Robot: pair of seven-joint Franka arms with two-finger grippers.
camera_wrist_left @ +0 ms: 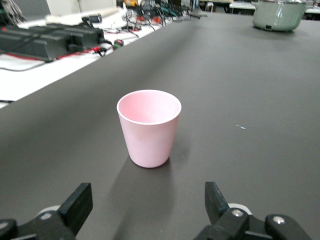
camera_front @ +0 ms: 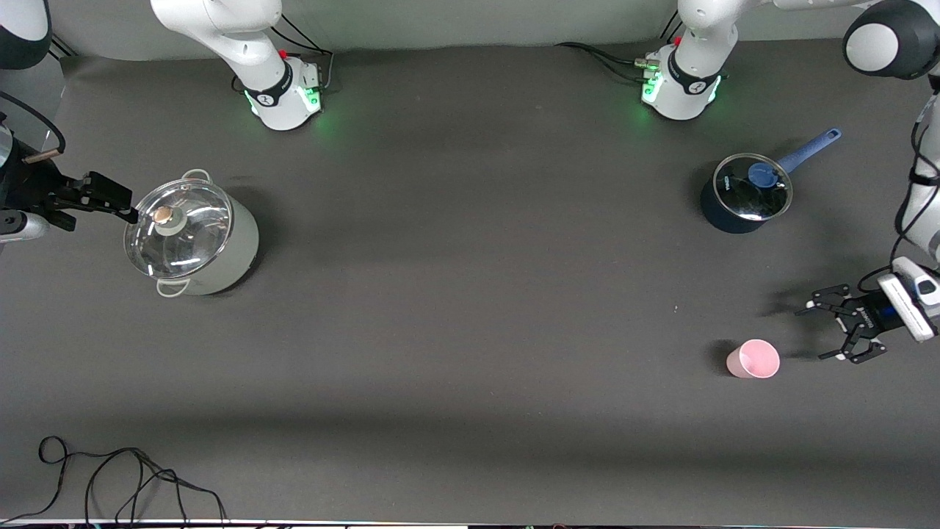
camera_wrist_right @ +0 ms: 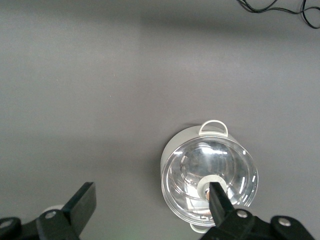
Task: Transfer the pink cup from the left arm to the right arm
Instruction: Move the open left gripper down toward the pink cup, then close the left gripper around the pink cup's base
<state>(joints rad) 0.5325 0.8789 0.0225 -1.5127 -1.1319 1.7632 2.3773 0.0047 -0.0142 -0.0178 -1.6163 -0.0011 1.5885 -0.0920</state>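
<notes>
The pink cup [camera_front: 753, 359] stands upright on the tabletop [camera_front: 470, 308] toward the left arm's end, nearer the front camera than the blue saucepan [camera_front: 745, 192]. The left tool [camera_front: 824, 330] sits just beside the cup, fingers apart, not touching it. The right tool [camera_front: 110, 200] waits over the pale green pot [camera_front: 192, 236], fingers apart and empty
</notes>
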